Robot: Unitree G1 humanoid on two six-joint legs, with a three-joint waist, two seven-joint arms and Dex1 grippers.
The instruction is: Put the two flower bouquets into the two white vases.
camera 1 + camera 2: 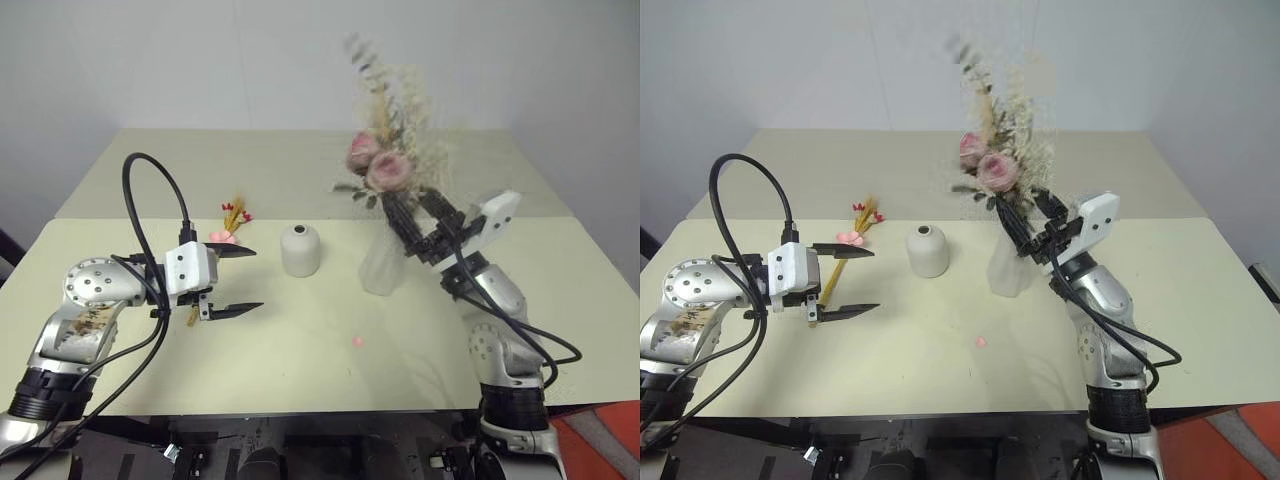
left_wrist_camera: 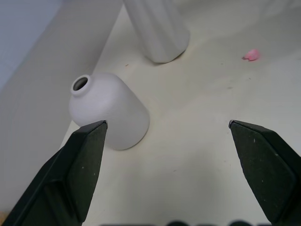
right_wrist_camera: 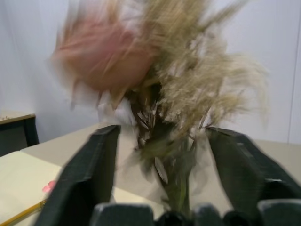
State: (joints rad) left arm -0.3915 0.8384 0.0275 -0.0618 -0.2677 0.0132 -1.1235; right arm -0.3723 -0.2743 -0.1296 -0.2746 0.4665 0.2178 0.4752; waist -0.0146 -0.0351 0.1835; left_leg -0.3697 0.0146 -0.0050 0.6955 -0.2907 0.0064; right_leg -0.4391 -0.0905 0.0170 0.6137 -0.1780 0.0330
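Your table [image 1: 300, 380] carries everything, so work from what stands on it. The rose bouquet [image 1: 385, 150] stands upright in the tall vase [image 1: 380, 265], its stems down in the mouth, and it looks blurred, as if it is swaying. That half of the task seems done.

Your right gripper [image 1: 425, 225] is spread apart, its fingers either side of the stems just above the vase mouth and holding nothing. Draw it straight back along its own line, away from the stems, and do not sweep sideways: a finger caught in the leaves could tip the tall vase, which is narrow and top-heavy with that bunch in it.

The short vase [image 1: 300, 250] stands empty between the two arms, near the tall one but apart from it. Its mouth is small, so the next stems must go in nearly vertical.

Your left gripper [image 1: 232, 282] hangs wide and empty, level over the table, just beside the straw bundle [image 1: 222, 245], which lies flat behind it with its red buds pointing away from you. Take that bundle low on the stalks, below the pink bow, so the tips stay free to find the mouth.

A small pink scrap [image 1: 358, 341] lies on the table in front of the vases; ignore it.
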